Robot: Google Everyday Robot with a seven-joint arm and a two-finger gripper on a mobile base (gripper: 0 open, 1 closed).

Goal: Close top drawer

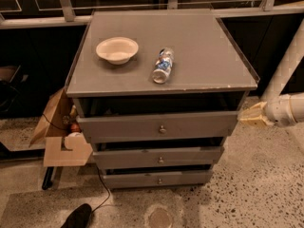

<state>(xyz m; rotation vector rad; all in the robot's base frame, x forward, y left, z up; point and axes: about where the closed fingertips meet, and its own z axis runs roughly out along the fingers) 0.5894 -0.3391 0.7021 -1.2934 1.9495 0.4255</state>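
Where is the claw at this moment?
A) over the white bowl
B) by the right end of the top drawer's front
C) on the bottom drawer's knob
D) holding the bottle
B: the claw is level with the top drawer, just off the right end of its front, which stands pulled out.
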